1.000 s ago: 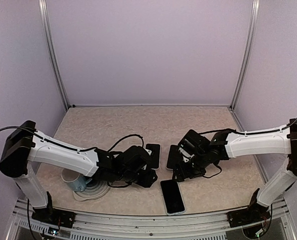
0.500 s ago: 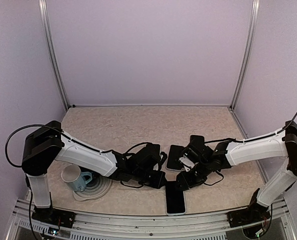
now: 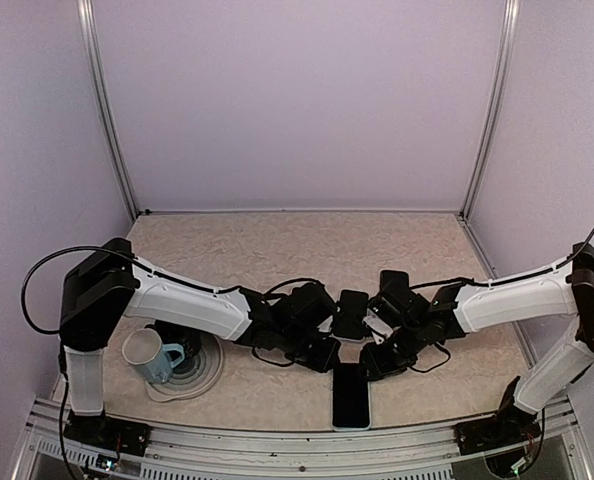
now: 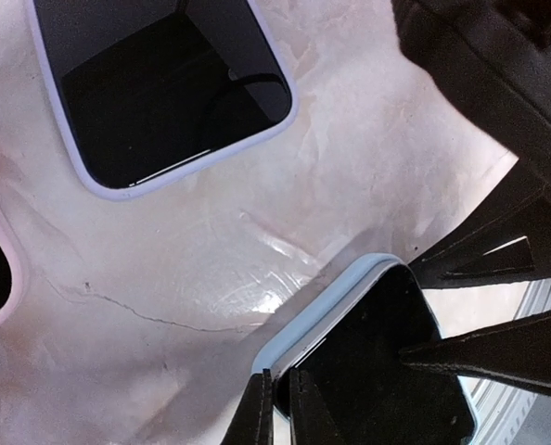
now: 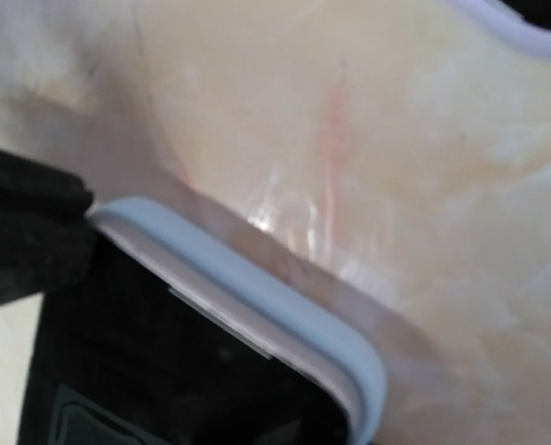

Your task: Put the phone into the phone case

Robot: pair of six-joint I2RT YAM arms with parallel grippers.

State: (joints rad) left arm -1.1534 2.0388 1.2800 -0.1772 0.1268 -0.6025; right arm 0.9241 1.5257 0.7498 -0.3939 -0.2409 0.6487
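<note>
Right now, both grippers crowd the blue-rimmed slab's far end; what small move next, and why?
Probably close the right gripper on the blue-rimmed slab's far edge: its tips stand apart there, while the left gripper sits at the neighbouring corner.

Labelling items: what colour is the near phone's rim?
Pale blue rim, clearest in left wrist view.

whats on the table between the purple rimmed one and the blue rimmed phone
Nothing: the stretch between the purple-rimmed item and the blue-rimmed phone is bare tabletop. The left wrist view shows it clearly.
</note>
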